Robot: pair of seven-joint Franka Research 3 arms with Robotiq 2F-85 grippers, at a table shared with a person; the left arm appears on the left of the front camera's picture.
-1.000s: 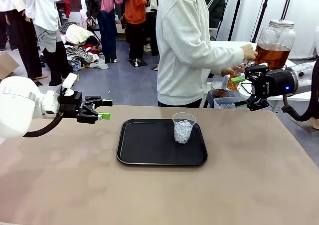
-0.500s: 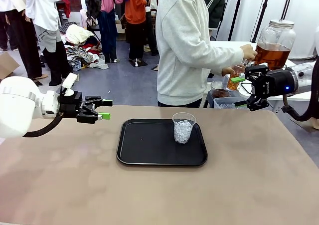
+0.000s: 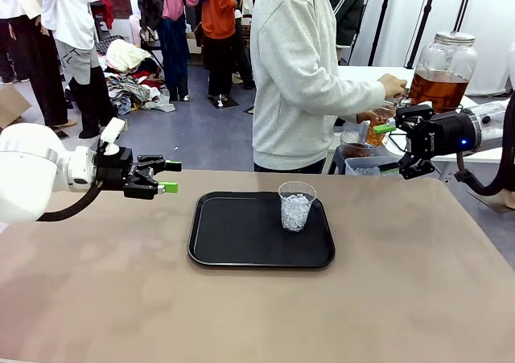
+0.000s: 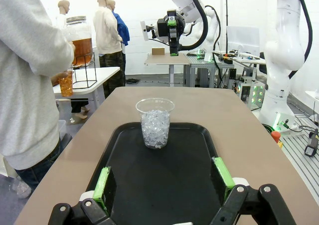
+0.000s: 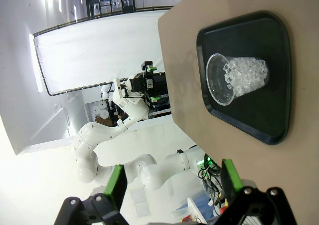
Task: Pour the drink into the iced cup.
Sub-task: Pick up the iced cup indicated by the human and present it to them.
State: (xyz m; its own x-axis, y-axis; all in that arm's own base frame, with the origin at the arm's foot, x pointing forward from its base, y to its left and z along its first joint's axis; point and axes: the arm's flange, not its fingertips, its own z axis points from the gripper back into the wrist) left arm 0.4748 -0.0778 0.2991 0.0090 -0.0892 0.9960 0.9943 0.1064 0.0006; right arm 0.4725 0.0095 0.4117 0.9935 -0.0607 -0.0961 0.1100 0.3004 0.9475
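Both my grippers are spread wide and empty: left gripper (image 3: 173, 177) hovers left of the tray (image 3: 233, 238), right gripper (image 3: 392, 148) over the table's (image 3: 402, 299) far right edge. The iced cup (image 3: 297, 206) stands on the tray. The drink (image 3: 438, 89) sits in the jar (image 3: 447, 53) beyond, with a person's hand (image 3: 393, 84) beside it.

Glossy, rounded white left arm (image 3: 28, 178) at nine o'clock; white right arm (image 3: 492, 112) at three o'clock, with a thick black cable (image 3: 483, 184). Black left gripper (image 3: 170, 177) and right gripper (image 3: 394, 148), green pads (image 3: 168, 187); blue light (image 3: 463, 143) on the right.
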